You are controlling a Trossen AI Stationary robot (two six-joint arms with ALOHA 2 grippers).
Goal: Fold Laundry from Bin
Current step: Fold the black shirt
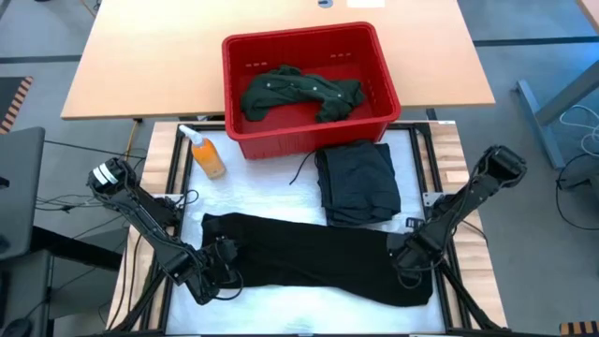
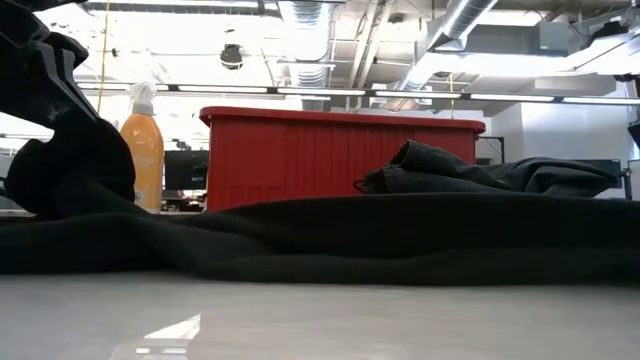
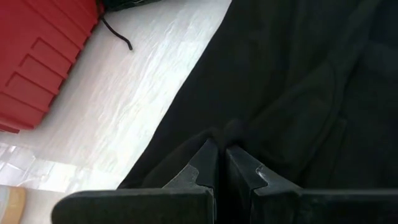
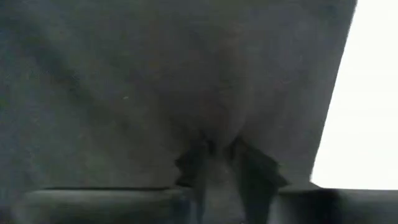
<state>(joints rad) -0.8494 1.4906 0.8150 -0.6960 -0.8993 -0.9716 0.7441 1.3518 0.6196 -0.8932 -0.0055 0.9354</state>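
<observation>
High view: black garment (image 1: 309, 257) spread flat on the near part of the table (image 1: 253, 183), long axis running left-right. Both grippers sit at its two ends: left gripper (image 1: 217, 265) at the left end, right gripper (image 1: 409, 253) at the right end. Each arm is nearest its own end, so a fold likely turns on carrying one end across toward the other, or lifting both edges together.

L wrist view: left gripper (image 3: 222, 163) pinched tight on a tuck of black cloth, fingers together w/ fabric bunched between the tips. R wrist view: right gripper (image 4: 225, 163) has fingers close together w/ cloth gathered at the tips; reads as a pinch, though the grip looks less settled than the left.

Arm pose: both arms reach in from the outer near corners, forearms angled inward, right gripper down at cloth level, left gripper raised with cloth.

Rest of laundry: folded dark piece (image 1: 357, 183) just far of the black garment, right of centre. Green shirt (image 1: 299, 92) lies in the red bin (image 1: 374, 51), far centre. Orange bottle (image 1: 205, 153) stands left of the bin.
</observation>
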